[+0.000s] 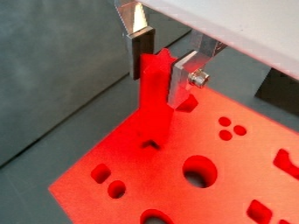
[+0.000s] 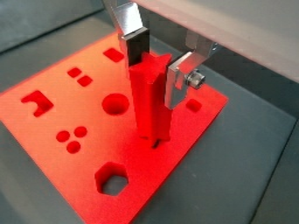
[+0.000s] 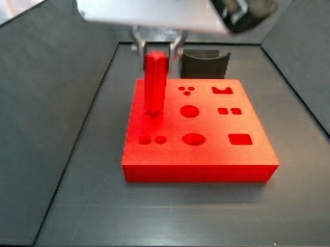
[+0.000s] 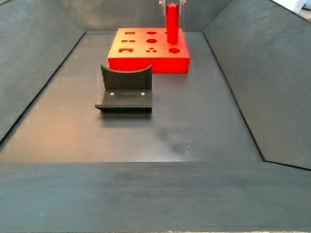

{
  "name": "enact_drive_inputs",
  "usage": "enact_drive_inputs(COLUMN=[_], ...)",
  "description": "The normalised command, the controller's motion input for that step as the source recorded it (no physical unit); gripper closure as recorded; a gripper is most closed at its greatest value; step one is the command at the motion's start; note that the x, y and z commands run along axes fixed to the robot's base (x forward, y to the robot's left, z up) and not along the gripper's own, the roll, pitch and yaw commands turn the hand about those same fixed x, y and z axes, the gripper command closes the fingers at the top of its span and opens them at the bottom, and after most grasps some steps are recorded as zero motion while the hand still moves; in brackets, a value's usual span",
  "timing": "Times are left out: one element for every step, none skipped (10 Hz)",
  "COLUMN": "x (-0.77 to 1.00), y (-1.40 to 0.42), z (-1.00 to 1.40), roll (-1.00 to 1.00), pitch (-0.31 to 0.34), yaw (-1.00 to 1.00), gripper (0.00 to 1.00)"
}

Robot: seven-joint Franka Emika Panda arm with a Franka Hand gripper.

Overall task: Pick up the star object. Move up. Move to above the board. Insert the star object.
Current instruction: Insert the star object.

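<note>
The gripper (image 2: pixel 156 63) stands over the board (image 2: pixel 52 74), its two silver fingers closed on the upper end of the star object (image 2: pixel 147 101), which hangs upright with its lower tip at or just inside a dark hole in the board's top, so I judge the insertion to be under way. In a side view the fixture (image 4: pixel 125 88) sits on the floor at about 7 o'clock from the board, well apart, and nothing blocks the straight descent.
</note>
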Motion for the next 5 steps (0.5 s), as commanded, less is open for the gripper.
enact_drive_inputs(x=[0.0, 0.06, 0.05, 0.06, 0.0], y=[0.0, -0.01, -0.03, -0.04, -0.07], z=[-0.5, -0.48, -0.52, -0.59, -0.66], roll=[0.08, 0.08, 0.1, 0.11, 0.14], pitch=[-0.001, 0.0, 0.0, -0.003, -0.024], yaw=[0.0, 0.0, 0.0, 0.0, 0.0], gripper=[1.0, 1.0, 1.0, 1.0, 1.0])
